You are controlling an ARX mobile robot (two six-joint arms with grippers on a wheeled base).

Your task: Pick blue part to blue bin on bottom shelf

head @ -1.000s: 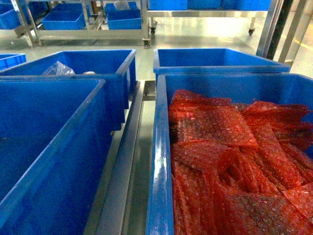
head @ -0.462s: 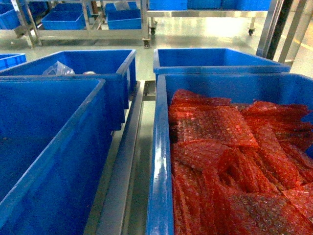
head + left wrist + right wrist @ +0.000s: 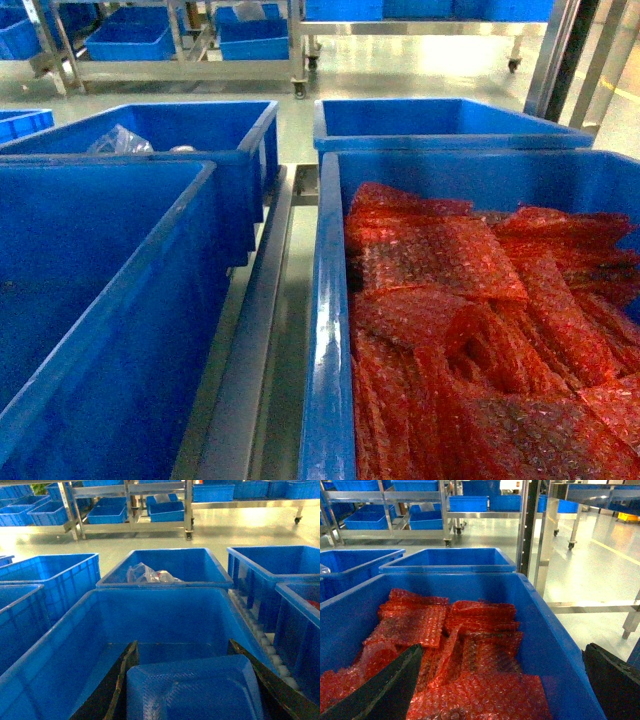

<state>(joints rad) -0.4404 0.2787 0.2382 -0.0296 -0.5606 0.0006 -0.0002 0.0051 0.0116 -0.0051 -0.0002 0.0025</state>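
My left claw (image 3: 187, 690) is clamped on a blue moulded plastic tray with rounded corners (image 3: 192, 692), its two dark fingers (image 3: 107, 690) standing either side of the part and touching its edges, as the left wrist view shows. Across the last second the head view has not changed at all: the bins sit exactly as before, and neither arm enters that view. I judge from this that the carry has paused or is moving very slowly, and the drop is not yet made. The blue part hangs just above the near end of a large, deep blue plastic bin (image 3: 60, 645), which looks empty below and ahead of the claw. Beyond it sits a second blue bin holding a clear plastic bag (image 3: 150, 574). To the right of the claw, a line of small white roller wheels on the steel rack level (image 3: 257, 630) runs between bins, so this bin seems to be the one on the bottom shelf. My right claw (image 3: 505, 690) hangs with its dark fingers spread wide apart and holding nothing, low over a blue bin filled with red bubble-wrap pouches (image 3: 465, 650). Both wrists point forward and slightly down.
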